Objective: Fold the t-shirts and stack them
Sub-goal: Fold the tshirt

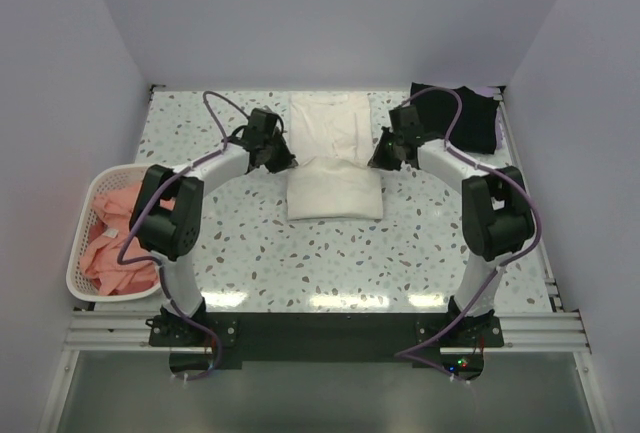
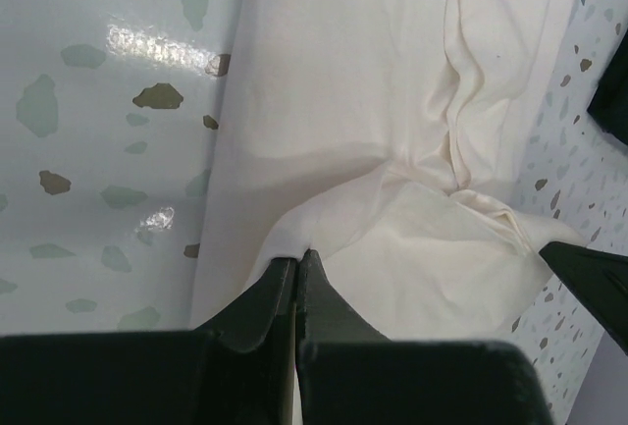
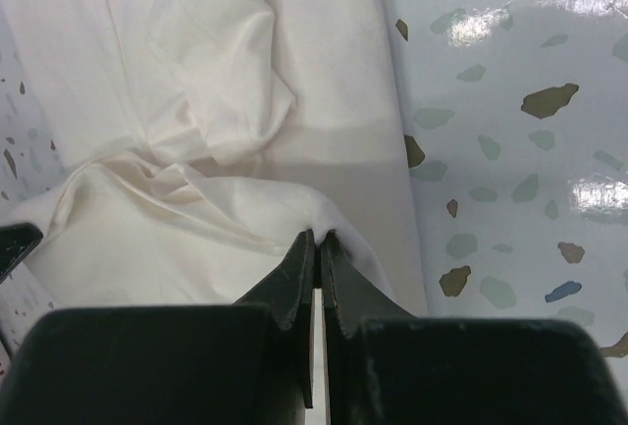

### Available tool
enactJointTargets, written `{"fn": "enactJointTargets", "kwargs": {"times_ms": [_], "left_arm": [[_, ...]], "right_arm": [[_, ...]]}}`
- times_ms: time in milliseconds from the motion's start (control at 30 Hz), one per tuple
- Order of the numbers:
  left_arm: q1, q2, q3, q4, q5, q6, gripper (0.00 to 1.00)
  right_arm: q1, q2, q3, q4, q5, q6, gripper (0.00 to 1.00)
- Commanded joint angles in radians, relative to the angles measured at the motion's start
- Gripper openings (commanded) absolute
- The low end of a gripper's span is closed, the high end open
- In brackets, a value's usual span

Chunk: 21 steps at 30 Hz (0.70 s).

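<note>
A white t-shirt [image 1: 330, 158] lies in the middle of the table, partly folded, its near end doubled over into a thick band. No chest print shows. My left gripper [image 1: 283, 160] is shut on its left edge; the pinch shows in the left wrist view [image 2: 296, 256]. My right gripper [image 1: 380, 159] is shut on its right edge, as the right wrist view [image 3: 319, 237] shows. A black t-shirt [image 1: 462, 118] lies folded at the back right. Salmon-pink t-shirts [image 1: 118, 238] fill the basket on the left.
A white lattice basket [image 1: 80, 253] stands at the table's left edge beside the left arm. White walls close in the table on three sides. The speckled tabletop [image 1: 330, 263] runs in front of the white shirt.
</note>
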Motion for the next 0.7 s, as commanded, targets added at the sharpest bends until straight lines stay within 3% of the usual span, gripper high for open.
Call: {"fn": "enactJointTargets", "kwargs": {"times_ms": [0, 667], "left_arm": [[0.022, 0.026, 0.053, 0.056, 0.017, 0.031, 0.0], [0.066, 0.129, 0.139, 0.115, 0.093, 0.046, 0.0]], "right_arm": [[-0.015, 0.019, 0.057, 0.045, -0.016, 0.004, 0.0], [-0.055, 0.128, 0.131, 0.094, -0.073, 0.026, 0.0]]}}
